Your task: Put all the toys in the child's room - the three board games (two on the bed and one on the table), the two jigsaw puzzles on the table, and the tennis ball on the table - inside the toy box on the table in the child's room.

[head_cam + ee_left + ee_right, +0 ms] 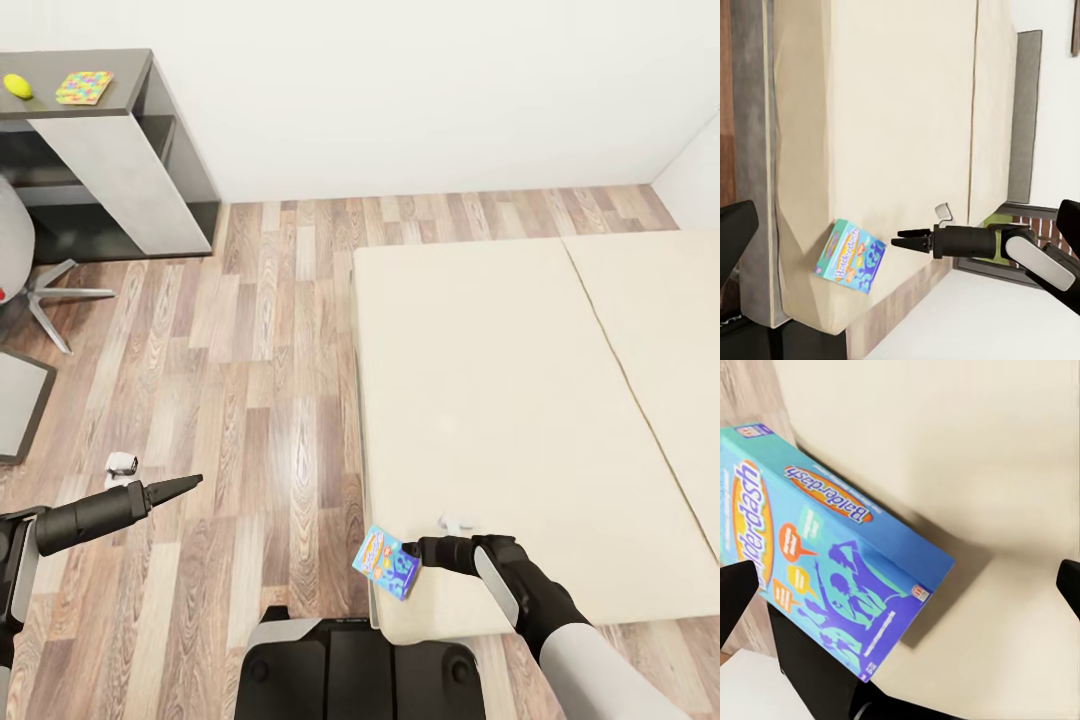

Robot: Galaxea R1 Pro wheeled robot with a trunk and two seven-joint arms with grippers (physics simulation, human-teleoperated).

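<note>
- My right claw (pixel 418 552) sits at the bed's (pixel 520 400) near corner, fingers spread wide, just beside the blue board game (pixel 387 562), which overhangs that corner, tilted.
- My left claw (pixel 190 483) hangs over the wood floor (pixel 270 330); I cannot tell its spread.
- Far off on the surface (pixel 125 95), a yellow tennis ball (pixel 17 86) lies near a colourful jigsaw puzzle (pixel 84 87).
</note>
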